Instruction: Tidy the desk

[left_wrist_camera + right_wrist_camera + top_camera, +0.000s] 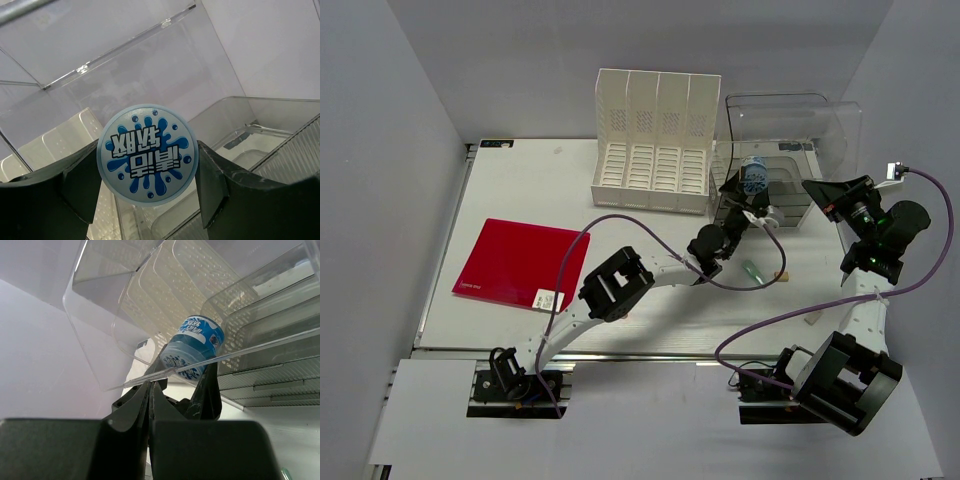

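The white desk (pixel 520 190) has a silvery rail (pixel 620 353) along its near edge. My left gripper (pixel 748 196) is shut on a small round blue-and-white container (pixel 754 177), holding it at the mouth of a clear plastic drawer box (pixel 790 125). The left wrist view shows its splash-print end (pixel 147 152) between the fingers (pixel 215 180). My right gripper (pixel 822 194) is at the box's right front. In the right wrist view its fingers (pixel 156 386) are shut on the edge of the box's clear raised flap (pixel 100 345), with the container (pixel 192 347) behind it.
A white slotted file holder (pixel 655 140) stands at the back centre, left of the clear box. A red folder (pixel 520 262) lies at the left. A small green item (pixel 752 270), a small tan item (pixel 782 277) and a pale item (pixel 815 318) lie near the right arm.
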Available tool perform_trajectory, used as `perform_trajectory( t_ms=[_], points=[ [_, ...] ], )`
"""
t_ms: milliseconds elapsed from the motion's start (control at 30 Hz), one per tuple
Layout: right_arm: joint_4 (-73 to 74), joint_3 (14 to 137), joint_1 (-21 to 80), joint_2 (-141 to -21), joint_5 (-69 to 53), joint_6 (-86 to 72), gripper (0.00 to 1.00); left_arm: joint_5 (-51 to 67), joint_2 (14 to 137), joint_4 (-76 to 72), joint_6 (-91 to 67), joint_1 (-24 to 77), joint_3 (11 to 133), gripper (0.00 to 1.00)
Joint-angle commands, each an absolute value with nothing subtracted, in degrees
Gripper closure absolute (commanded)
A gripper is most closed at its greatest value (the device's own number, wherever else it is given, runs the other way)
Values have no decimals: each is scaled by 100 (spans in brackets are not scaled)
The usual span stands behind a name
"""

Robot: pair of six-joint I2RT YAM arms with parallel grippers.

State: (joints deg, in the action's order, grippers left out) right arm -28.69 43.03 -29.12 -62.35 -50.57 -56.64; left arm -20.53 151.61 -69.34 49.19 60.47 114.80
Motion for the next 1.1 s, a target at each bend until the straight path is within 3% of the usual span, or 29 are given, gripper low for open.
perform_trajectory(
  t_ms=[0, 167, 233, 300, 433, 667, 900, 1067],
  points=[
    [-3217, 4535, -2892, -6214, -4983, -5713, 100, -1995, 14924, -7181, 4799, 6029, 11663, 100],
    [-3226, 4509, -2892, -6205, -4975, -5713, 100, -2030, 14950, -7119, 4641, 5977, 11672, 96],
    [-3234, 4500, -2883, -6205, -4966, -5704, 100, -2030, 14959, -7102, 4606, 5924, 11663, 84],
    [-3234, 4500, -2883, -6205, -4948, -5695, 100, -2030, 14950, -7084, 4571, 5924, 11619, 80],
    [-3226, 4491, -2874, -6223, -4948, -5695, 100, -2021, 14924, -7075, 4526, 5924, 11540, 57],
    [-3226, 4483, -2883, -6196, -4931, -5695, 100, -2022, 14889, -7066, 4456, 5924, 11417, 31],
    [-3199, 4483, -2883, -6188, -4931, -5687, 100, -1995, 14836, -7005, 4439, 5924, 11399, 19],
    [-3182, 4482, -2891, -6187, -4922, -5695, 100, -1934, 14818, -6943, 4377, 5924, 11356, 16]
  ],
)
